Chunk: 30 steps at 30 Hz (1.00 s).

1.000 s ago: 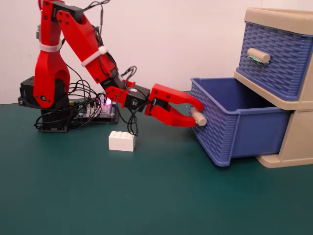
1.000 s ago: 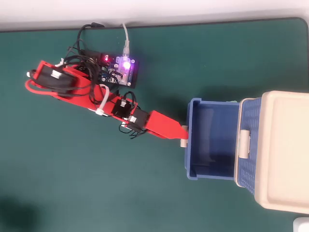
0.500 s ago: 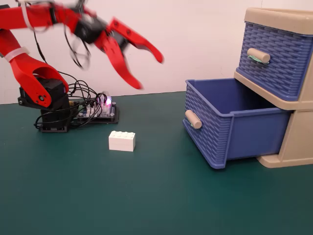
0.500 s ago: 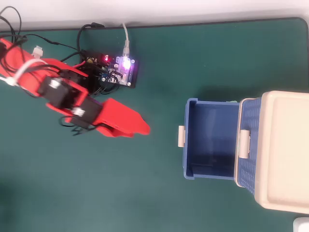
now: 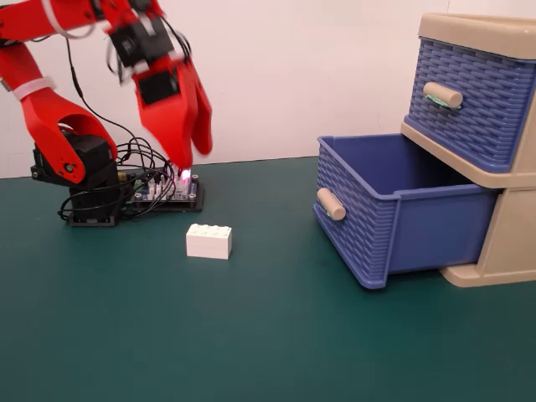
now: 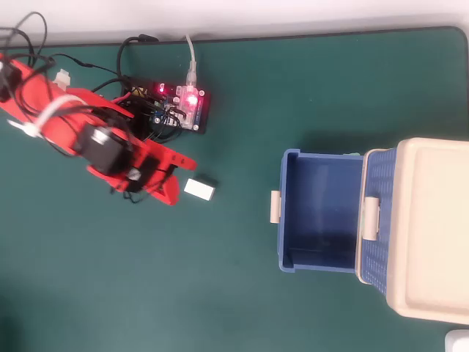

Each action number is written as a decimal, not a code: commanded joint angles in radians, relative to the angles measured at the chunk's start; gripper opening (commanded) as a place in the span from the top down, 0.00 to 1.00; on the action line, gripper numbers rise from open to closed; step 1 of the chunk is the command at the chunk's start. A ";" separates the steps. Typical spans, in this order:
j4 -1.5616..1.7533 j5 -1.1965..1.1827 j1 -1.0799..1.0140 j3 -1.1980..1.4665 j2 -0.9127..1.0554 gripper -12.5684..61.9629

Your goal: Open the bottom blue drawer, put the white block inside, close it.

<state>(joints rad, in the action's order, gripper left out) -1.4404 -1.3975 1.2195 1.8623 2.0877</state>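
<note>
The bottom blue drawer (image 5: 419, 222) (image 6: 322, 213) stands pulled out of its beige frame (image 5: 511, 243), empty, its plain beige handle (image 5: 331, 203) (image 6: 275, 207) facing left. The white block (image 5: 208, 241) (image 6: 199, 189) lies on the green mat, well left of the drawer. My red gripper (image 5: 192, 161) (image 6: 183, 181) hangs in the air pointing down, above and a little behind the block in the fixed view. Its jaws look slightly apart and hold nothing. It touches neither the block nor the drawer.
A second blue drawer (image 5: 469, 100) with green bits at its handle sits shut above the open one. The arm's base (image 5: 79, 176) and a lit circuit board (image 5: 167, 193) (image 6: 179, 108) with loose wires stand at the back left.
The gripper released the drawer handle after pulling the drawer slightly further out, rose and swung left, then tipped downward over the white block.
</note>
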 commanded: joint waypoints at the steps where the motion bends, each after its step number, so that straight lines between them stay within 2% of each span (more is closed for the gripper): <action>1: 0.000 -0.012 0.006 -0.015 -0.038 0.38; 11: 0.212 -0.041 -0.015 0.092 -0.245 0.38; 16: 0.390 -0.041 -0.017 0.202 -0.273 0.38; 22: 0.436 -0.041 -0.017 0.239 -0.298 0.39; 24: 0.436 -0.040 -0.017 0.236 -0.307 0.44; 26: 0.433 -0.038 -0.017 0.235 -0.318 0.53; 30: 0.425 -0.049 -0.018 0.233 -0.327 0.78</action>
<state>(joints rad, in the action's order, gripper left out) -1.0094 -1.4205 1.1858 2.1138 1.7457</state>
